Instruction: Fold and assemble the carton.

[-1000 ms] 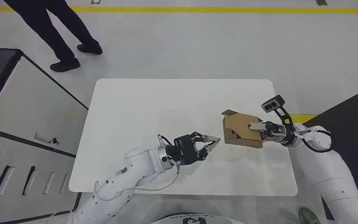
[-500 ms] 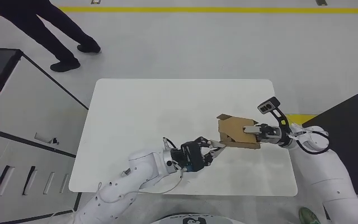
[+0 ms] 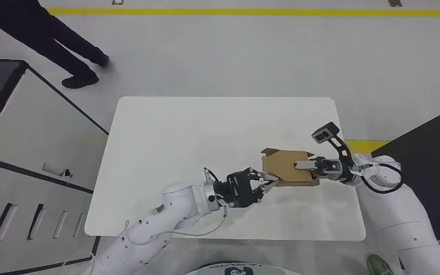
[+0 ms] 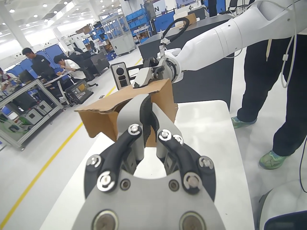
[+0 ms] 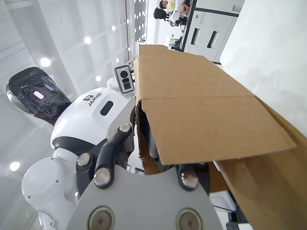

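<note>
Carton (image 3: pixel 278 166) apparently pinched in right end effector (image 3: pixel 297 166).

In the right wrist view the carton (image 5: pixel 191 111) is cut off by the right and lower edges of the frame. Its flap covers one finger of the right hand (image 5: pixel 156 154) almost fully. In the left wrist view the left hand (image 4: pixel 146 104) stands in front of the carton's near wall and hides the middle of it. Whether its tips touch the cardboard, I cannot tell.
</note>
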Robot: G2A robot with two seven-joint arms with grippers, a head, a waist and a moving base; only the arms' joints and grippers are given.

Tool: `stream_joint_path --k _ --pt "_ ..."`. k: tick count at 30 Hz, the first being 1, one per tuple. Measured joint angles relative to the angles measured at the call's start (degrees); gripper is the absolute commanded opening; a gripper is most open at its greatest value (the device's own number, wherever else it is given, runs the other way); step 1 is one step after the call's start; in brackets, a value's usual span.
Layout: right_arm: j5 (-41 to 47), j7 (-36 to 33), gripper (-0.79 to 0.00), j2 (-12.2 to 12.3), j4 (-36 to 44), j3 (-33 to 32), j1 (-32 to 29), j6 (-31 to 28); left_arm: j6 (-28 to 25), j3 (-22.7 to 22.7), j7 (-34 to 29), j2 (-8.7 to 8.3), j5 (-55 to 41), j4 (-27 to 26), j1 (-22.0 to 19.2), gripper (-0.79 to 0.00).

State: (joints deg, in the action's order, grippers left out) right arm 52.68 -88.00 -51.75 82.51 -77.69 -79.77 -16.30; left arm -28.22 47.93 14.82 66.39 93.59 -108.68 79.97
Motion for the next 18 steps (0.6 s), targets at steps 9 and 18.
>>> stream_joint_path --k 9,18 --pt "0.6 0.0 -0.785 0.2 -0.6 0.7 0.1 0.0 0.2 -0.4 -0.3 0.14 -0.1 0.0 -0.3 -0.785" --pt "1.5 0.0 -0.785 0.0 -1.3 0.9 0.1 0.0 -0.1 -0.9 -0.6 0.16 0.1 0.0 -0.1 -0.785"
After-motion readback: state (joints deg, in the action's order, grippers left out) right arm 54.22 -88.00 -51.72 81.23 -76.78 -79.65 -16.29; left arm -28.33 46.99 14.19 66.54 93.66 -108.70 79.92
